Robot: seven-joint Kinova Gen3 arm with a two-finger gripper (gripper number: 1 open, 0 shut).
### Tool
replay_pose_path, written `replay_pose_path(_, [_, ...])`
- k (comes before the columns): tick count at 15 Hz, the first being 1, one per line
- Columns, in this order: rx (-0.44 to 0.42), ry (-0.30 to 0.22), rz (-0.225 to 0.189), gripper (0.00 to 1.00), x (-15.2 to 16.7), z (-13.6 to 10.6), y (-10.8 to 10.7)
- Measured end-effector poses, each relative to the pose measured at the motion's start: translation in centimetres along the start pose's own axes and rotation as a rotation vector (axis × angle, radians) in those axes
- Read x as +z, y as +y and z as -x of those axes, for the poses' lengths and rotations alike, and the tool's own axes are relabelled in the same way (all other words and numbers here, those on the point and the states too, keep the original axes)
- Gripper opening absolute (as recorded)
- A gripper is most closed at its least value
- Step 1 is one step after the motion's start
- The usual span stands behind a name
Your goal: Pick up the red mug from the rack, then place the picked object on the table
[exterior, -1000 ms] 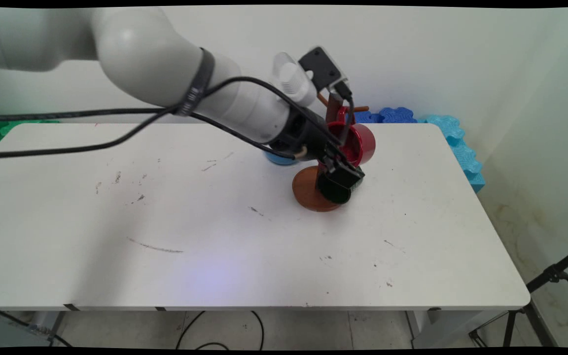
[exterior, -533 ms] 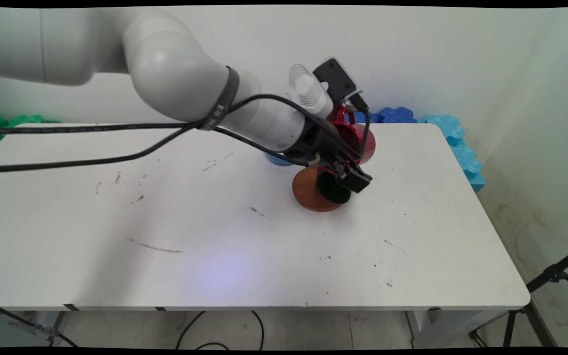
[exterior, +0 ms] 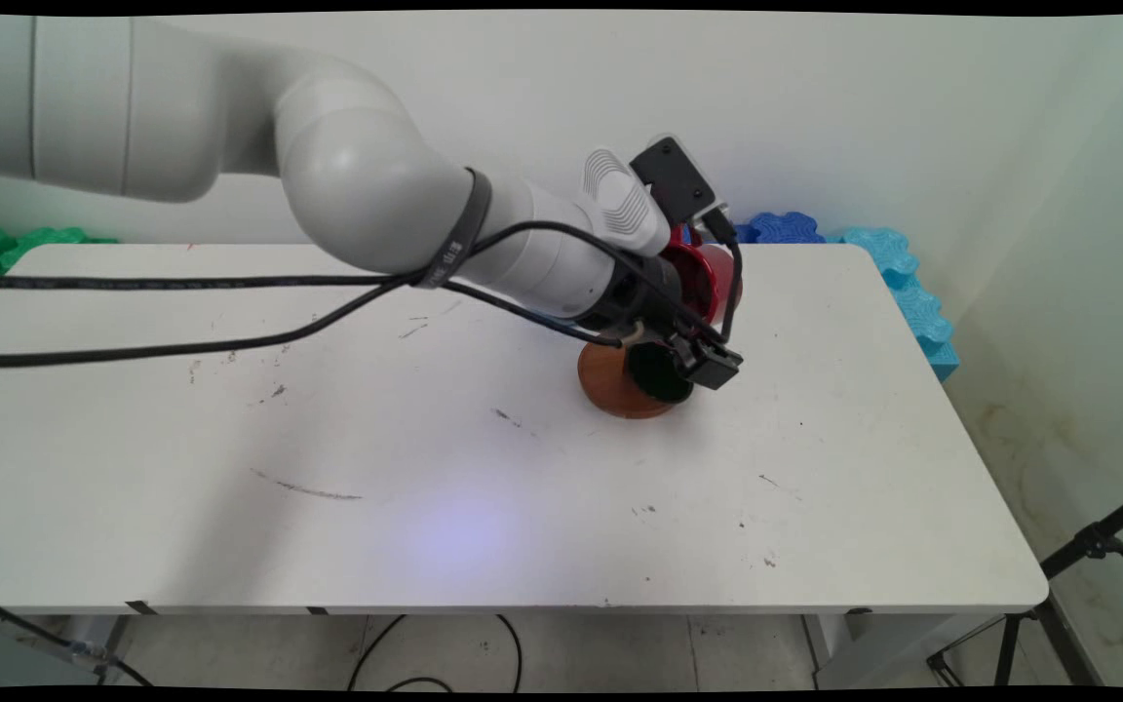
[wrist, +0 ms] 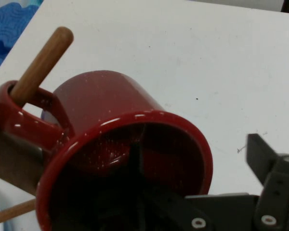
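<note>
A glossy red mug hangs by its handle on a wooden peg of a mug stand, its mouth facing the hand camera. My gripper is open astride the mug's rim. One finger reaches inside the mug, and the other finger stands outside to the right, with bare table showing between it and the rim. In the main view the gripper sits right of centre, against the red mug and over the stand's round brown base. A dark round object hangs low on the stand.
Blue and cyan foam mats lie behind and beside the table's far right corner, and green ones at the far left. A black tripod leg stands off the table's right side. Black cables trail from the arm across the left.
The arm has swung right and down, bringing the hand lower over the stand. The stand's upright post and a blue object behind the arm are now covered.
</note>
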Motion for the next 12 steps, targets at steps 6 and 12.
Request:
replay_pose_path(6, [0.016,0.031,-0.018,0.00,0.53,0.47,0.33])
replay_pose_path(12, [0.025,0.063,-0.038,0.00,0.33,0.65,0.24])
